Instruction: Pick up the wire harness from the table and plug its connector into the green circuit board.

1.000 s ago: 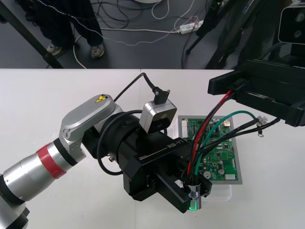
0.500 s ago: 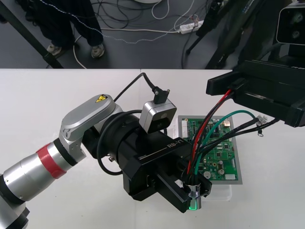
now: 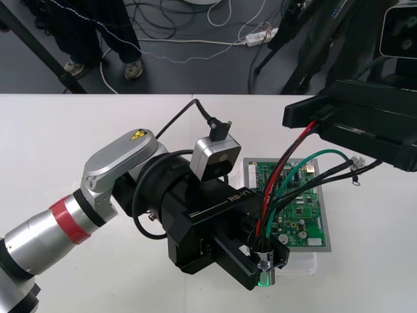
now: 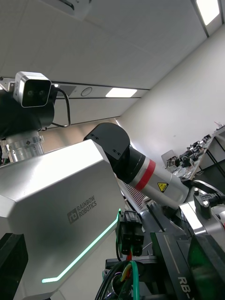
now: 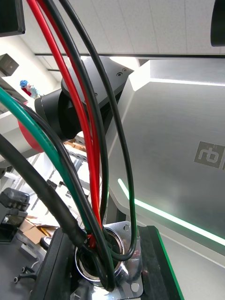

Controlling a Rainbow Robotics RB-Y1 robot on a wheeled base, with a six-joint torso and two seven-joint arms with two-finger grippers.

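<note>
The harness hangs in the air between both grippers over the green circuit board [image 3: 305, 210]. My left gripper [image 3: 264, 264] is shut on the round metal socket [image 5: 123, 273], held between its black fingers [image 5: 56, 274] at the board's near edge. Red, black and green wires [image 3: 277, 182] rise from the socket toward my right gripper [image 3: 317, 124], which is open, high above the board's far right corner. The small black plug [image 4: 130, 235] shows in the right wrist view with the wires [image 4: 127, 274] trailing from it. The plug is clear of the board.
The board sits on a white base [image 3: 301, 266] right of the table's middle. Loose wire ends with ring terminals [image 3: 355, 171] dangle over the table beside the board's right edge. My left arm [image 3: 124, 189] lies across the table's near left.
My right gripper has stayed in place, and the wires look the same. The left arm has stayed still.
</note>
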